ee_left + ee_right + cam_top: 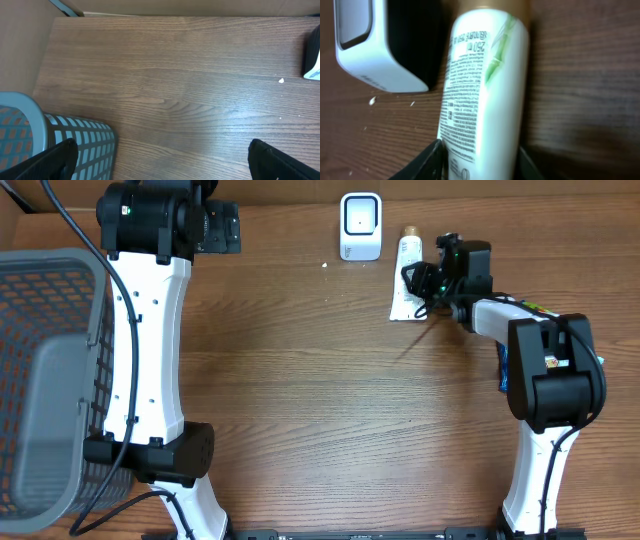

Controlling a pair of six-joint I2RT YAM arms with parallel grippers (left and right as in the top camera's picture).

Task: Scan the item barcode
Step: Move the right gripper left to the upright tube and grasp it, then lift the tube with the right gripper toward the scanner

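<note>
The right gripper (479, 162) pinches the lotion bottle (485, 75) lying right of the scanner (370, 45); the left gripper (162, 160) (far left) gapes empty.

The wooden table (300, 380) bears a white scanner (360, 225), a lying lotion tube (407, 255) and, seemingly, a grey basket (50, 380).

Wood-grain table (300, 380), smooth, low sheen w/ soft glare. White plastic bottle (485, 90), glossy, fine print on it; tan plastic cap (492, 6). White plastic scanner (375, 62), smooth, w/ dark-framed pale window (352, 22). Grey plastic basket (60, 256), matt mesh. White arm shells (150, 340) glossy; black joints (150, 220) matt.
</note>
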